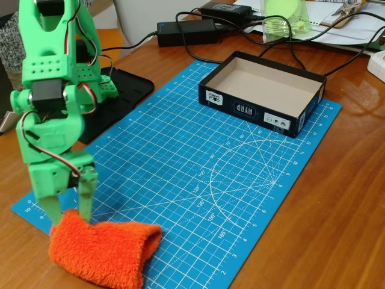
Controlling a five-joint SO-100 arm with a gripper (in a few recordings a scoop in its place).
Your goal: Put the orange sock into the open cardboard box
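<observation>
The green two-finger gripper [69, 218] points down at a slant at the near left corner of the blue cutting mat [180, 168]. Its fingers are nearly together, and their tips are clamped on the left end of the fluffy bright-orange sock [103, 249]. It is squeezed nearly shut. The sock's long side runs right along the mat's near edge. The shallow dark cardboard box [263, 91], empty and tan inside, sits well apart at the far right corner.

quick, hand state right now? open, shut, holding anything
Green hand: nearly shut, fingers clamped on the left end of the fluffy bright-orange sock.
</observation>
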